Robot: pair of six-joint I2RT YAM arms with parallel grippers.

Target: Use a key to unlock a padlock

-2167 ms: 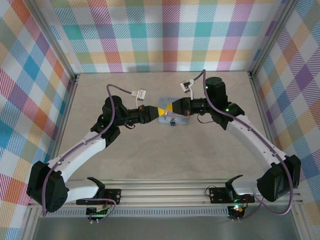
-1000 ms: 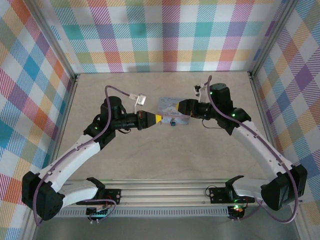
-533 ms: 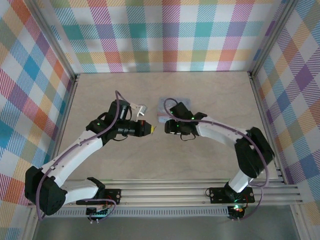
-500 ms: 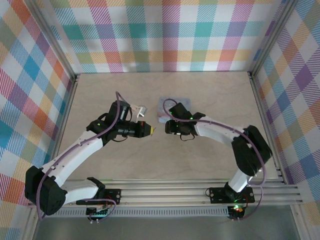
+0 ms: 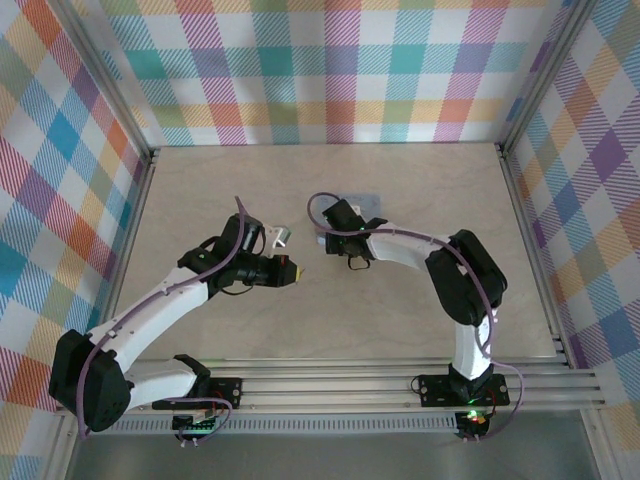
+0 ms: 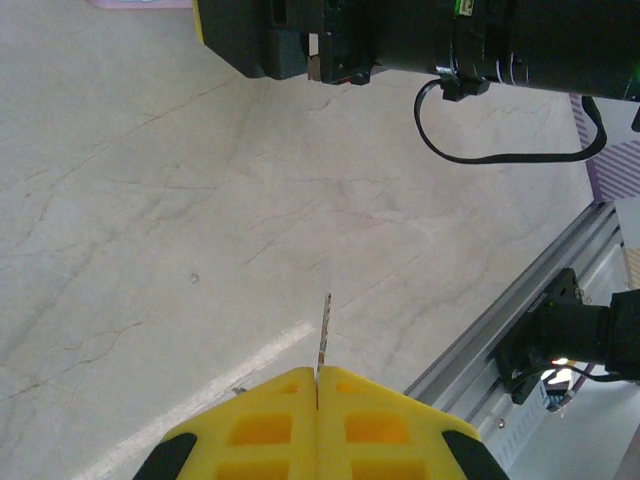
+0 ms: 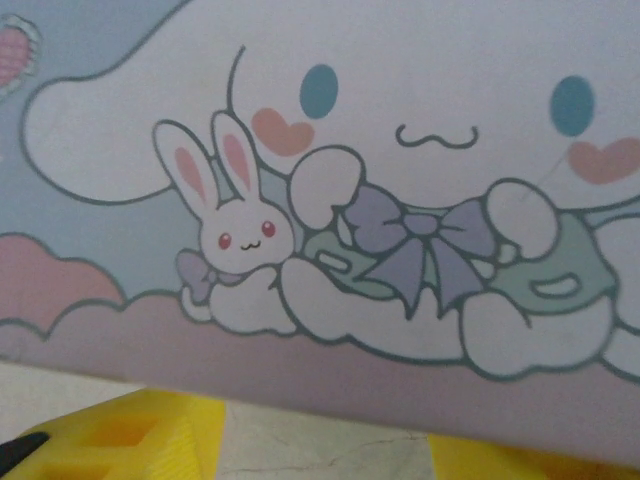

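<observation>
Tin (image 5: 364, 203) lies on table (image 5: 380, 310), beyond centre. Right gripper (image 7: 318, 455) sits at the tin's near edge, facing it. Left gripper (image 6: 317, 380) is to its left and nearer, well apart. Key (image 6: 323, 335) juts from between the left fingertips, toward right arm (image 6: 480, 40).

Pastel plaid walls (image 5: 330, 70); a pale beige, faintly veined surface (image 6: 150, 200). The tin (image 7: 120, 250) is pale blue with white cartoon rabbits, pink hearts and a lilac bow. The left pincer (image 6: 317, 372) and right pincer (image 7: 315, 445) are yellow; the key (image 6: 323, 335) is silvery.
</observation>
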